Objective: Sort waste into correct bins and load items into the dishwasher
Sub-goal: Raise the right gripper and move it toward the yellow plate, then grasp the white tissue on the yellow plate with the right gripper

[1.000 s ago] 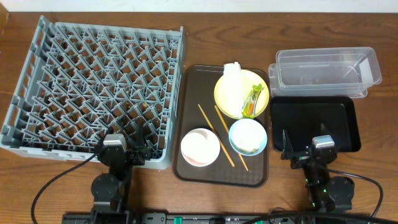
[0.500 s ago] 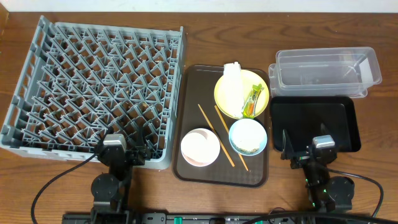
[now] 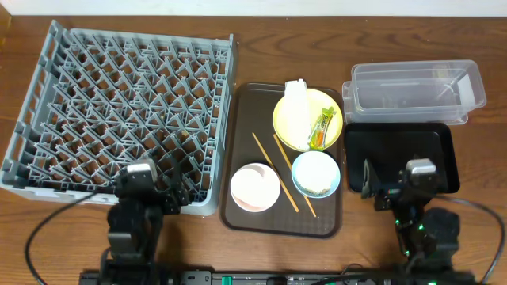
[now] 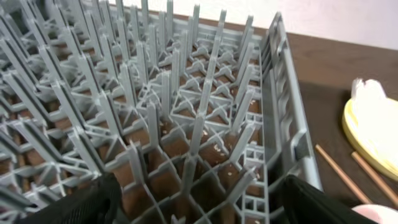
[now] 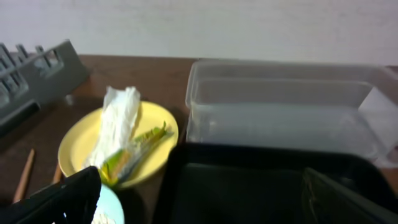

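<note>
Grey pegs filled the space between the left gripper's fingers, which stood spread wide with nothing in them, hanging over the near right corner of the dish rack. The right gripper was likewise parted and held nothing, poised over the near edge of the black tray. From where I stood, every piece of the job lay apart from both pairs of jaws. Just beyond the black tray sat the clear tub, the two touching or very nearly so along their long sides. Between the rack and those two bins lay one brown serving tray, and all the tableware was on it. At its far right corner sat one yellow plate carrying one white napkin and, just beside it, one green-and-yellow wrapper. Nearer the arms were two bowls: a light blue bowl with whitish food scraps in its bottom, and a white bowl to its left. Two wooden chopsticks lay slantwise between the bowls, roughly parallel, one of them running close along the blue bowl's rim. The rack itself stood on the wooden table well to the left, with nothing set among its pegs.
</note>
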`<control>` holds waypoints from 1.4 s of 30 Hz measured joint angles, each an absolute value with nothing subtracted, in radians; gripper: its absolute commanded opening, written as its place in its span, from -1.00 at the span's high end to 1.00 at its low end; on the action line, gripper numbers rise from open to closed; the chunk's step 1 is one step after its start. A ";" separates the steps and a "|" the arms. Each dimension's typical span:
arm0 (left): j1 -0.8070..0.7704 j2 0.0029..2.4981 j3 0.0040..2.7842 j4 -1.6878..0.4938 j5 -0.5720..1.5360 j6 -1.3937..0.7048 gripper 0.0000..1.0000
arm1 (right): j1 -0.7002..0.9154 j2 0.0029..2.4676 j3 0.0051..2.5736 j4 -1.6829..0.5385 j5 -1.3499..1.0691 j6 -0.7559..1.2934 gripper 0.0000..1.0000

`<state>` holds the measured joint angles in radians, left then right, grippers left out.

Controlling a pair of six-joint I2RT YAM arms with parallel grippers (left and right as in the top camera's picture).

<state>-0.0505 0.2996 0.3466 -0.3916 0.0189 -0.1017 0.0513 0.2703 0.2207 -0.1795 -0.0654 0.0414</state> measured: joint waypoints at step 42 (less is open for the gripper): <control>-0.051 0.879 0.847 -0.872 0.046 -0.105 -0.72 | 0.336 1.483 1.243 -0.552 -0.213 0.017 -0.79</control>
<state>-0.0505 0.8791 0.8471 -0.8719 0.0460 -0.1047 0.3355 1.4826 1.2427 -0.5518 -0.2127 0.0170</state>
